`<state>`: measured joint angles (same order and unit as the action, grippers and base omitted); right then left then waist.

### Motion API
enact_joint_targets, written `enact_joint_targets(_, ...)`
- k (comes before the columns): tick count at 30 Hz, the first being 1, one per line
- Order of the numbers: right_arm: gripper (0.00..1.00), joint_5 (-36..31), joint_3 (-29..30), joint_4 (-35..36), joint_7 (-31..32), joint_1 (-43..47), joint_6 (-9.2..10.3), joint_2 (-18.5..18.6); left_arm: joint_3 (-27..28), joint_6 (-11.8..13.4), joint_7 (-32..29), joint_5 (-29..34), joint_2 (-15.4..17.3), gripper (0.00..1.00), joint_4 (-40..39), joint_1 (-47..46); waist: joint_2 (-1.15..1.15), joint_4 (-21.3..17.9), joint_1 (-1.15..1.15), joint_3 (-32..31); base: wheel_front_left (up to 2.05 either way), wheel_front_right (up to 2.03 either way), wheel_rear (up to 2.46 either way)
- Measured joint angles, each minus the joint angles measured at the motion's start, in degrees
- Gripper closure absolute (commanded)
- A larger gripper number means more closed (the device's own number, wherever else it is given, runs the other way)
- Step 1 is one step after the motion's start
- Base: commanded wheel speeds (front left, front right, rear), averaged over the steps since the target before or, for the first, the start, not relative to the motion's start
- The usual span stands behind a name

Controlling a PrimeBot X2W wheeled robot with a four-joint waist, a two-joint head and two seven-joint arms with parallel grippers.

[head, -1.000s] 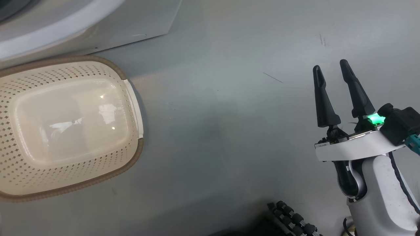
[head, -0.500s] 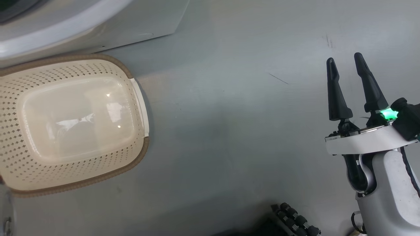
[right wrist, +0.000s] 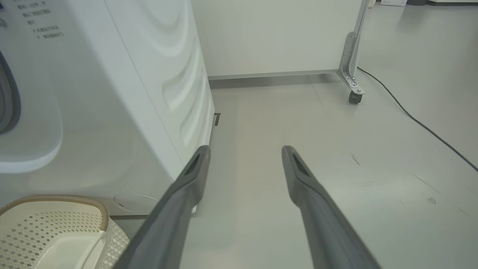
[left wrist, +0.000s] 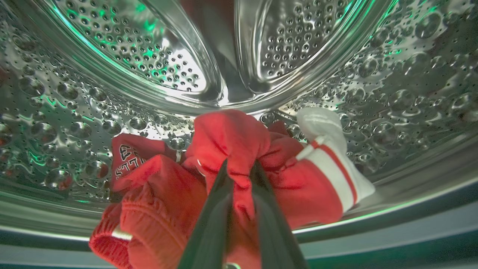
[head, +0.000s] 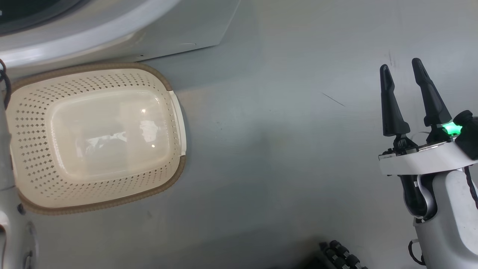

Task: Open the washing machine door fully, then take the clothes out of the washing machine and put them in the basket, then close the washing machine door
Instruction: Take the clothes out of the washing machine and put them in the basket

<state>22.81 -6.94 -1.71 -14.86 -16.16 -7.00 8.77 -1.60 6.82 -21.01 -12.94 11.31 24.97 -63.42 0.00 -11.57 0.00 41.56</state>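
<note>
Left wrist view: clothes (left wrist: 224,134) are being pinched by the left hand (left wrist: 241,166) for removal; the right hand (head: 400,66) is being held spread, idle.

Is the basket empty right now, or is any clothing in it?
Empty. The basket has a bare glossy bottom; the clothes lie in the drum, pinched by the left gripper.
</note>
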Motion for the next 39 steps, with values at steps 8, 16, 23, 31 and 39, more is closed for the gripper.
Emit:
enact_joint_targets(8, 0.00, -0.8, 0.8, 0.0, 0.0, 0.4, 0.00, 0.9, 2.0, 0.0, 7.9, -0.1, -2.9, 1.00, -3.9, 4.6, 0.00, 1.9, 0.00, -1.9, 0.00, 0.00, 0.00)
enact_joint_targets(16, 0.00, -1.8, 1.5, 0.0, 0.0, 2.3, 0.00, 1.9, 3.2, 0.0, 16.0, -0.7, -6.6, 1.00, -7.5, 12.0, 0.00, 3.9, 0.00, -4.7, 0.00, 0.00, 0.00)
enact_joint_targets(23, 0.00, -2.5, 1.5, -0.1, 0.0, 4.5, 0.00, 2.1, 3.2, 0.0, 22.4, -1.0, -8.3, 1.00, -11.0, 18.4, 0.00, 5.8, 0.00, -7.7, 0.00, 0.00, 0.00)
enact_joint_targets(31, 0.00, -3.5, 1.4, -0.4, 0.0, 6.9, 0.00, 2.3, 2.1, 0.0, 28.4, -1.1, -8.8, 1.00, -15.9, 24.9, 0.00, 8.0, 0.00, -11.6, 0.00, 0.00, 0.00)
enact_joint_targets(39, 0.00, -4.4, 1.3, -0.6, 0.0, 9.7, 0.00, 2.4, -0.4, 0.0, 30.7, -1.1, -9.2, 1.00, -20.9, 31.0, 0.00, 10.2, 0.00, -15.4, 0.00, 0.00, 0.00)
